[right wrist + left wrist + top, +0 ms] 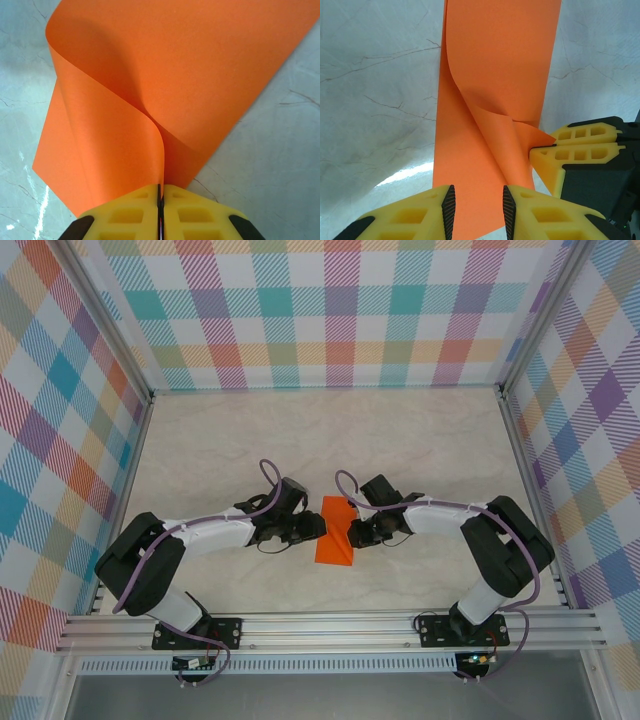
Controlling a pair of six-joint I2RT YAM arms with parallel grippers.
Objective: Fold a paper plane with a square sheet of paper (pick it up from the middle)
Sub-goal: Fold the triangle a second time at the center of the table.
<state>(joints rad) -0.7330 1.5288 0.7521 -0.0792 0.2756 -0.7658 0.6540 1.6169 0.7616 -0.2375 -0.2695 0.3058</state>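
Note:
The square sheet of paper (335, 530) is bright orange and lies between the two arms as a long folded strip. One layer (175, 65) curls up off the table. My right gripper (160, 192) is shut on the edge of that raised layer, and its yellow fingers (580, 145) pinch the paper's corner in the left wrist view. My left gripper (478, 210) is open. Its jaws stand apart over the near end of the flat paper (470, 165), with nothing gripped between them. From above, the left gripper (315, 528) and right gripper (352, 530) face each other across the sheet.
The pale marbled table (300, 440) stretches out behind the paper. Chequered walls (330, 310) close in the back and both sides. A metal rail (330, 625) runs along the near edge by the arm bases.

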